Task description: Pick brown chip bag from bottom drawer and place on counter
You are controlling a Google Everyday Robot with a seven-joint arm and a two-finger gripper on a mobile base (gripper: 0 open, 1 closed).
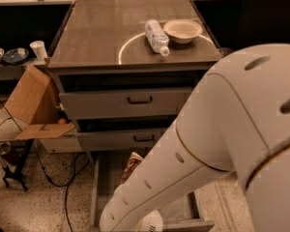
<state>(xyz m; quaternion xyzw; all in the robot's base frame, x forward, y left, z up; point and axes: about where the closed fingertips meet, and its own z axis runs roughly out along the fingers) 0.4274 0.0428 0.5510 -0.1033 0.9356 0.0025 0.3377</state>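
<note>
The bottom drawer [94, 197] is pulled open below two shallower grey drawers. The brown chip bag [131, 166] hangs from my closed gripper; only its upper edge shows behind my arm. My white arm [183, 168] reaches from the right down into the drawer, its lower end near the drawer's front left. My gripper is hidden beneath that end of the arm. The counter [96, 33] is the glossy grey-brown cabinet top with a pale ring mark.
A clear plastic bottle [157, 36] lies on the counter beside a cream bowl [182, 30]. A tan cardboard box [31, 105] leans left of the cabinet, with cables on the floor. A black chair [275, 13] stands at the right.
</note>
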